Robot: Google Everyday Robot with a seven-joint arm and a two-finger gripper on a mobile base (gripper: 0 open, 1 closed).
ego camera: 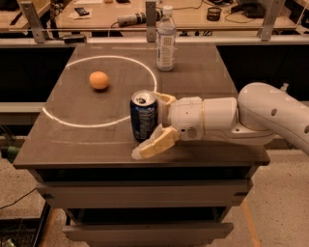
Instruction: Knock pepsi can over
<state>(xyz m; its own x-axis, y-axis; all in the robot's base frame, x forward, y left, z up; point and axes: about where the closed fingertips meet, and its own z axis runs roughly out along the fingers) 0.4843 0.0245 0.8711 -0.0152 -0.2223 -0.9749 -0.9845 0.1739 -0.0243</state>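
Note:
The pepsi can [144,116] is dark blue with a silver top and stands upright on the dark table [67,140], on the right edge of a white circle. My gripper [153,124] comes in from the right on a white arm, and it is open. Its near finger [155,143] lies low at the can's front right. Its far finger [166,99] shows just behind the can's right side. The can sits between the two fingers, right at the gripper's palm.
An orange [99,80] lies inside the white circle [72,120] at the left. A clear plastic water bottle [166,39] stands at the table's back. A cluttered bench [111,14] runs behind the table. The table's front edge is just below the gripper.

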